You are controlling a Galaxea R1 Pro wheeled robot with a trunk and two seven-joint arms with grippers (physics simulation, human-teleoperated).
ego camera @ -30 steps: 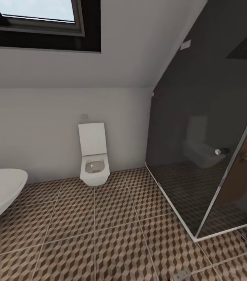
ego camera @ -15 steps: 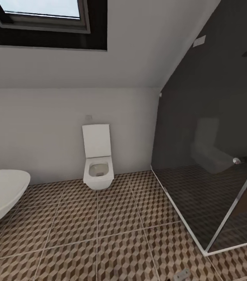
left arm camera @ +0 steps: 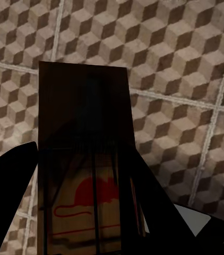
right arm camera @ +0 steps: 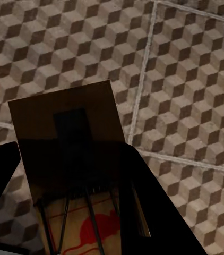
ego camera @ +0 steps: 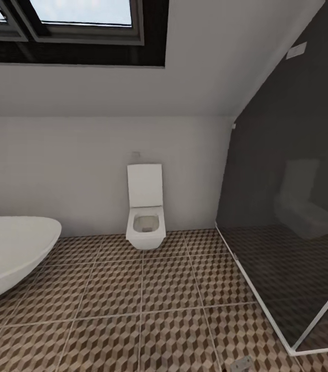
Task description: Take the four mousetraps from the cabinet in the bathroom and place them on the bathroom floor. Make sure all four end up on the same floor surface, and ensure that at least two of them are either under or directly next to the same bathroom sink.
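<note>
Brown mousetraps, two (each printed with a red mouse): left end effector (left arm camera: 85, 212) clamps one mousetrap (left arm camera: 84, 159), right end effector (right arm camera: 75, 207) clamps another (right arm camera: 69, 143), both above the bathroom floor (ego camera: 169, 310).

**Bathroom floor: what's sitting on it**

Bathroom floor (ego camera: 153, 305): large square tiles, brown/beige/tan cube pattern, pale grout lines. Same tiling shows in both wrist views.

On it, head view:
- white bathtub (ego camera: 9, 256) at the left, rounded end over the tiles
- white square toilet (ego camera: 145, 225) against the back wall, lid up; can't tell if its base touches the tiles
- dark glass shower enclosure (ego camera: 293, 232) at the right, pale bottom frame running along the tiles
</note>
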